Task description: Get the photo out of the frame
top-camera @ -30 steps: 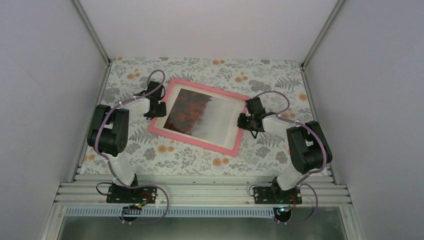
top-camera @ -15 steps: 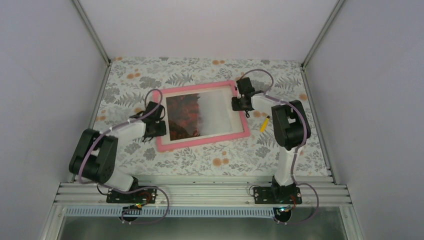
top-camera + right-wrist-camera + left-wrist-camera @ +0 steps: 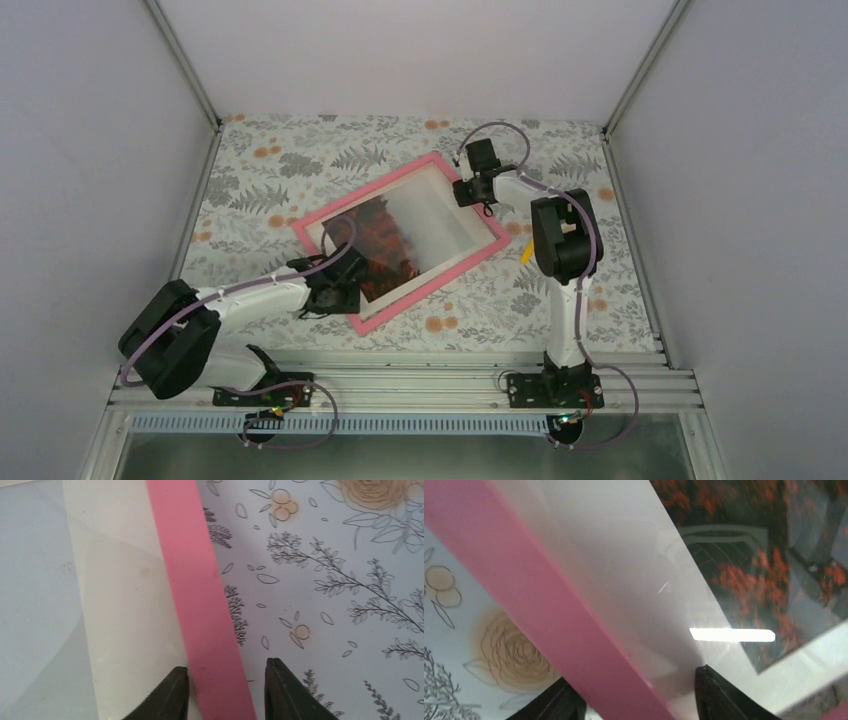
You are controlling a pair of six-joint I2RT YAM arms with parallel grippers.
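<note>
floral-print table cover (image 3: 260, 170): grey leaves and orange blooms, under everything listed.

frame (image 3: 365, 190): thin, bright pink, lying flat and skewed on the cover. it spans from the left gripper at its near corner to the right gripper at its far corner.

photo (image 3: 405, 232): inside the frame behind glare, with red-orange trees toward the left gripper, pale misty sky toward the right gripper, and a white margin all round.

left gripper (image 3: 335, 295): released, its fingers (image 3: 714, 695) parted astride the frame's near bar. one tip is tight against the bar's outer edge over the cover. the other sits on the glazed margin, clear of the bar.

right gripper (image 3: 470, 190): released, its fingers (image 3: 172, 692) parted a little wider than the far pink bar running between them. one tip is over the white margin, the other over the cover with a narrow gap to the bar.
</note>
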